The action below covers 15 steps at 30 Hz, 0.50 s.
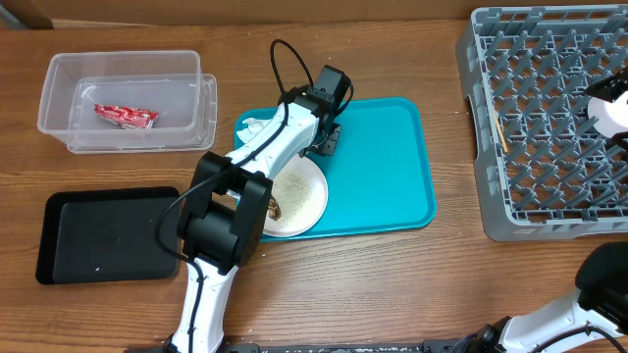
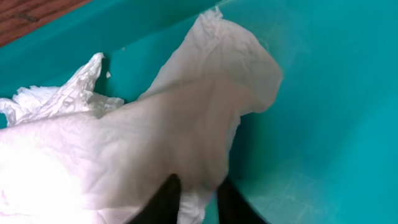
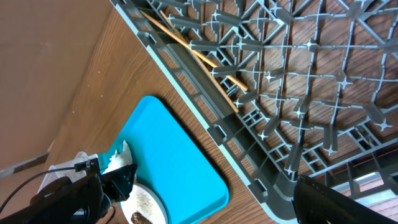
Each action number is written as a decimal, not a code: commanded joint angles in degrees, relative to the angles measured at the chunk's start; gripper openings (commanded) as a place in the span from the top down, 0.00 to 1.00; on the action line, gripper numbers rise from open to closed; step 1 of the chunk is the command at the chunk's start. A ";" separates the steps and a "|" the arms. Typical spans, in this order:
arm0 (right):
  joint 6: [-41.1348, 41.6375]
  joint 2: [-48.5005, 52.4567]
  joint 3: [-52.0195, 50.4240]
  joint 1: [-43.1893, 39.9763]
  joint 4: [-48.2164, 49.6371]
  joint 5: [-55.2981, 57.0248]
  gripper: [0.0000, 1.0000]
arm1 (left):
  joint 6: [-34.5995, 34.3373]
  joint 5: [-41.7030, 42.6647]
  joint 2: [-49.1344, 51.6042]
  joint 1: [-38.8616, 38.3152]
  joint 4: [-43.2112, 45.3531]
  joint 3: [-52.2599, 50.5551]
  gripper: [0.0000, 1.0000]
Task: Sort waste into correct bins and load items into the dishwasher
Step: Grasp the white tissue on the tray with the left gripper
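Your left gripper (image 2: 198,198) pinches the crumpled white napkin (image 2: 155,137) at the teal tray's (image 2: 323,93) far-left corner; the clear tub (image 1: 123,57) lies further left, well apart.

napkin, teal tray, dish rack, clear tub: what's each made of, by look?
The crumpled napkin: thin white paper, matte, soft creases.
The teal tray: likely moulded plastic, smooth, slight sheen, rounded rim.
The dish rack: grey plastic, matte, moulded peg grid.
The clear tub: transparent plastic, glossy; the table shows through.
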 commanded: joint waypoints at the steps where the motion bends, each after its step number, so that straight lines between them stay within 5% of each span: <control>1: 0.17 -0.37 0.37 0.15 0.24 -0.20 0.00 | 0.87 -0.76 0.48 -0.46 -1.05 2.12 0.88; 3: 0.17 -0.37 0.37 0.15 0.24 -0.22 0.00 | 0.85 -0.76 0.48 -0.52 -1.88 3.39 0.96; 15: 0.17 -0.37 0.37 0.15 0.24 -0.22 0.00 | -4.09 -0.79 -0.15 -0.55 -11.93 18.67 0.96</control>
